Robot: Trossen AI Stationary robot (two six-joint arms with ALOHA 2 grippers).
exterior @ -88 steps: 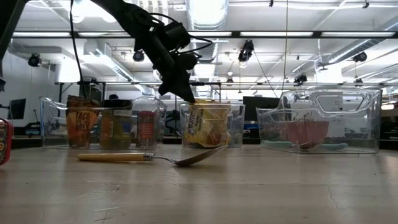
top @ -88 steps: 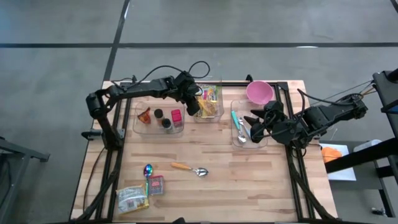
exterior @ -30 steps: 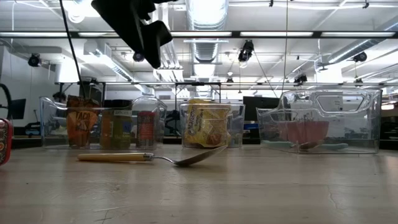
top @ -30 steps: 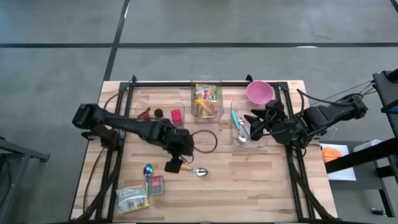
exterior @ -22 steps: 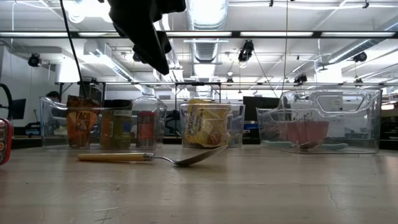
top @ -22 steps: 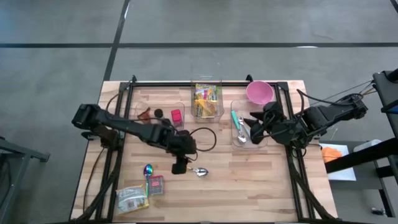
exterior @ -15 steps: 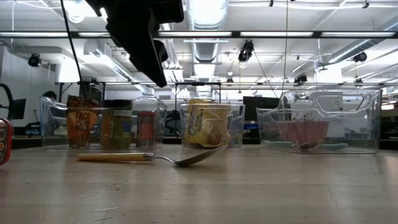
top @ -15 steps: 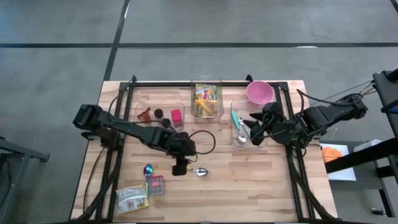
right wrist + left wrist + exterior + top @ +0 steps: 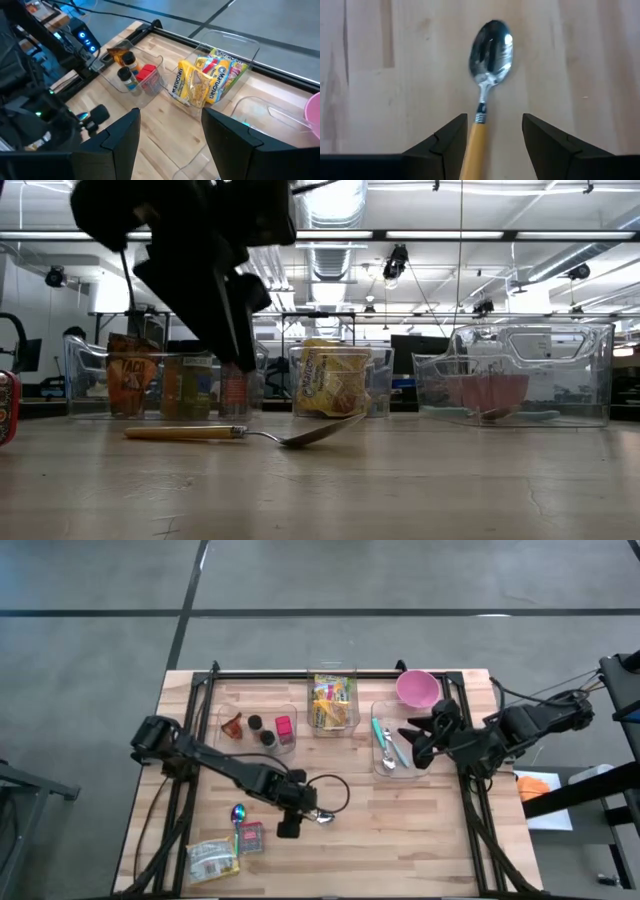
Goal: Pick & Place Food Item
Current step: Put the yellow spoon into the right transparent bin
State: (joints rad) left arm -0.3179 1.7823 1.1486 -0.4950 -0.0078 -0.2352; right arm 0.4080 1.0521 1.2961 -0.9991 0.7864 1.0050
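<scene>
A spoon with an orange handle [image 9: 472,150] and a steel bowl [image 9: 490,47] lies flat on the wooden table [image 9: 400,830]. My left gripper [image 9: 492,122] hangs above it, pointing steeply down. It is open, with one finger on either side of the handle and touching nothing. In the low view the left gripper [image 9: 240,365] is still clear of the spoon [image 9: 250,435]. Yellow snack bags [image 9: 333,703] stand in the middle clear bin. My right gripper [image 9: 412,740] waits open over the right bin [image 9: 376,765], with nothing between its fingers [image 9: 120,145].
The left clear bin [image 9: 225,745] holds a taco packet and small jars. A pink bowl [image 9: 417,688] sits at the far right. A colourful spoon [image 9: 238,812], a red packet [image 9: 250,837] and a food pouch [image 9: 213,860] lie at the near left. A black cable loops over the table's middle [image 9: 335,785].
My left gripper has gone toward the table's near edge and sunk down over the orange-handled spoon, ending low above its handle. The spoon has stayed where it lay.
</scene>
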